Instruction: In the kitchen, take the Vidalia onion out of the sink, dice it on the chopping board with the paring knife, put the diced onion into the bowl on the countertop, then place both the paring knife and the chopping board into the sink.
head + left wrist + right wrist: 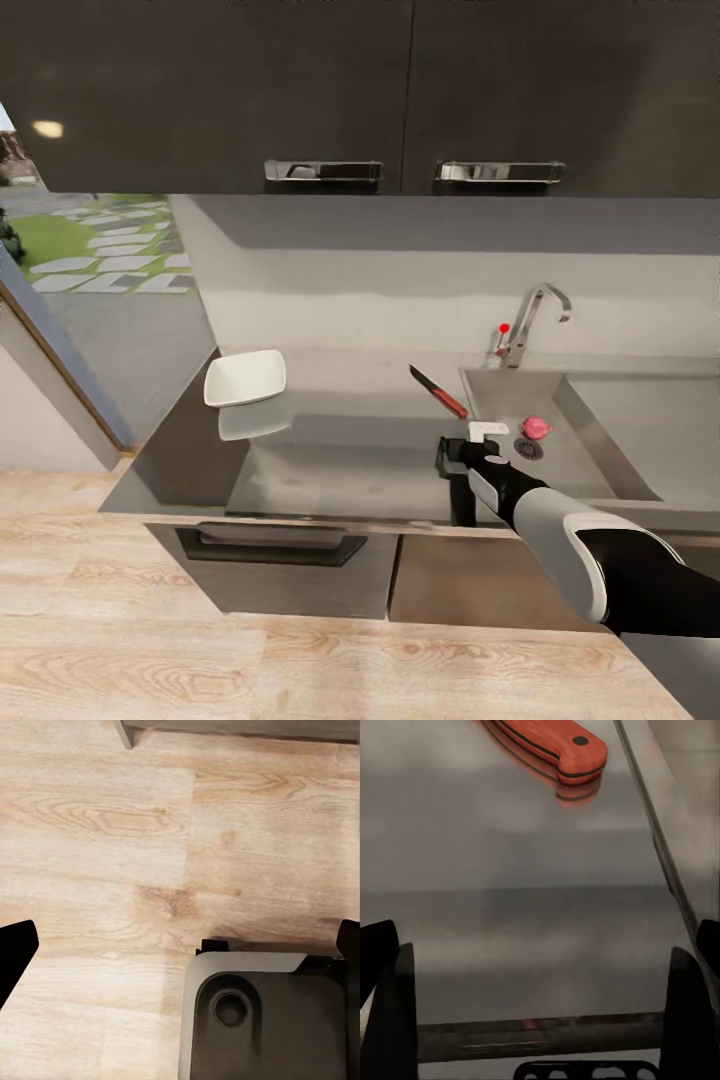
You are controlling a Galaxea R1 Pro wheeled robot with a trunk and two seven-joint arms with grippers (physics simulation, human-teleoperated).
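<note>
In the head view the right gripper point(462, 452), fingers spread wide and empty, hovers over the glossy grey countertop point(330, 460) at centre-right, with the small red-handled, dark-bladed paring knife point(438, 391) just above it in the frame, its long axis slanting from upper left to lower right. The pinkish-red rounded Vidalia onion point(537, 427) sits in the stainless-steel sink point(600, 440) beside the drain, right of the gripper, and the shallow white squarish bowl point(245, 378) rests at centre-left. The right wrist view shows the knife's handle butt point(562, 750) lying ahead between the open fingers, while the left wrist view shows the left gripper point(180, 945) open over pale wooden floor point(112, 832), making the right arm the nearer.

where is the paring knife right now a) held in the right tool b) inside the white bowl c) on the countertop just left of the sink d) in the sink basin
c: the paring knife lies flat on the grey countertop beside the sink rim, ahead of the open right tool, away from the bowl.
</note>
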